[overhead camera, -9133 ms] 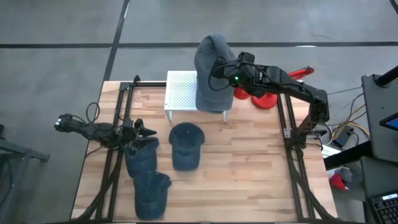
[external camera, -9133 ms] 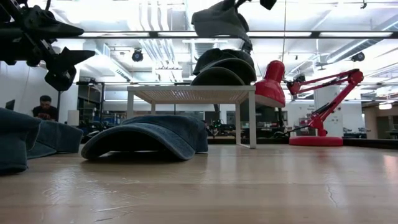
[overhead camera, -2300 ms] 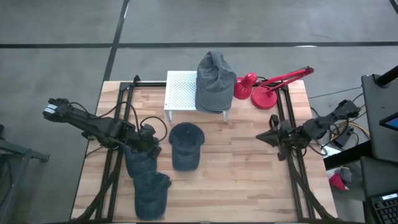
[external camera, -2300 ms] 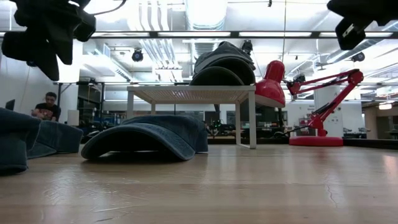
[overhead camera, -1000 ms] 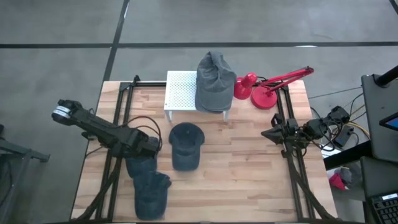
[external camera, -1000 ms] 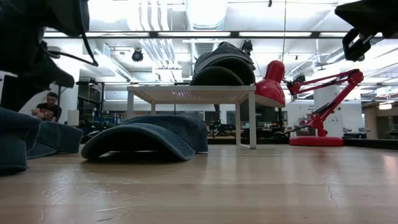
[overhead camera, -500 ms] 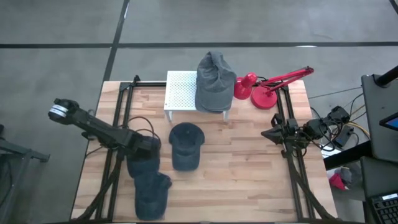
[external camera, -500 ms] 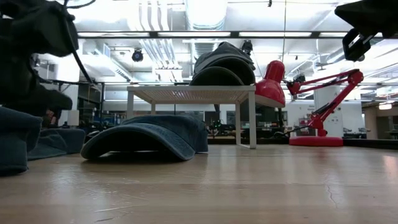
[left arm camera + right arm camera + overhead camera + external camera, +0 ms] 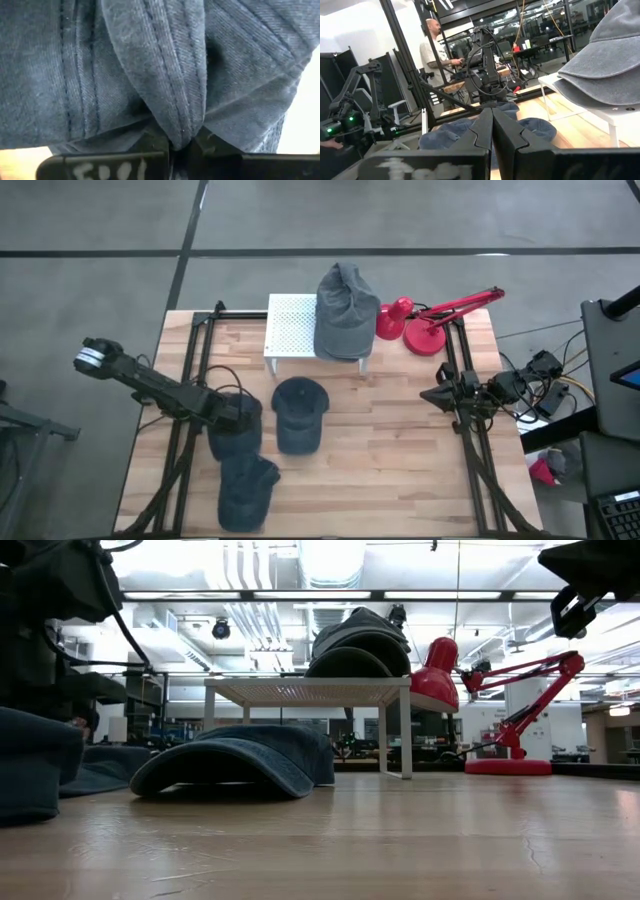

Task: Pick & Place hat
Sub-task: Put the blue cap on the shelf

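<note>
A dark blue denim hat (image 9: 236, 427) sits at the left side of the wooden table (image 9: 390, 470), where the left gripper (image 9: 243, 413) pinches a fold of its cloth; in the left wrist view the fabric (image 9: 165, 75) bunches into a ridge clamped between the two dark fingers (image 9: 150, 145). Just in front of it lies a second blue hat (image 9: 246, 490), and beside it toward the table's middle a third (image 9: 299, 413). Farther back, a stack of grey hats (image 9: 344, 311) rests on a white perforated stand (image 9: 290, 328), next to a red desk lamp (image 9: 430, 323). The right gripper (image 9: 436, 396) hangs above the table's right edge, fingers pressed together and holding nothing.
</note>
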Robot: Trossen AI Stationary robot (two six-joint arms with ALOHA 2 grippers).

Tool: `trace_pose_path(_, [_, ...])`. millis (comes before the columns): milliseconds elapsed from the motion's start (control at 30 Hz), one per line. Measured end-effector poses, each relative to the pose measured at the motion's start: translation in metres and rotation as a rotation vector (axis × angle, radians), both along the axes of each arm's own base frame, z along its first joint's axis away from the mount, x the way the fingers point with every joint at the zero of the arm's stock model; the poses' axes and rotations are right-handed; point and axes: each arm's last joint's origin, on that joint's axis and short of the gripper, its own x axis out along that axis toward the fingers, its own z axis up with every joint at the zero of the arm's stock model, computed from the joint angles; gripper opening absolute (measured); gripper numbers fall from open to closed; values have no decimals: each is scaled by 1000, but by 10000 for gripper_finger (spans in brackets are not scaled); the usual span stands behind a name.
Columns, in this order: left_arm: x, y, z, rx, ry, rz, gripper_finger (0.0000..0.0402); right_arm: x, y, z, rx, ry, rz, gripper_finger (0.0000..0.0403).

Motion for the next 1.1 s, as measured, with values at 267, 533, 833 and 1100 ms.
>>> trace_pose_path(267, [3, 2, 21, 65, -115, -35, 20, 0, 0, 0, 0, 0, 0, 8])
trace_pose_path(533, [1, 6, 66, 182, -211, -71, 20, 0, 0, 0, 0, 0, 0, 8])
trace_pose_path(833, [3, 10, 130, 297, -362, -125, 20, 0, 0, 0, 0, 1, 0, 8])
trace_pose_path(1100, [4, 12, 186, 383, -484, -170, 19, 0, 0, 0, 0, 1, 0, 8])
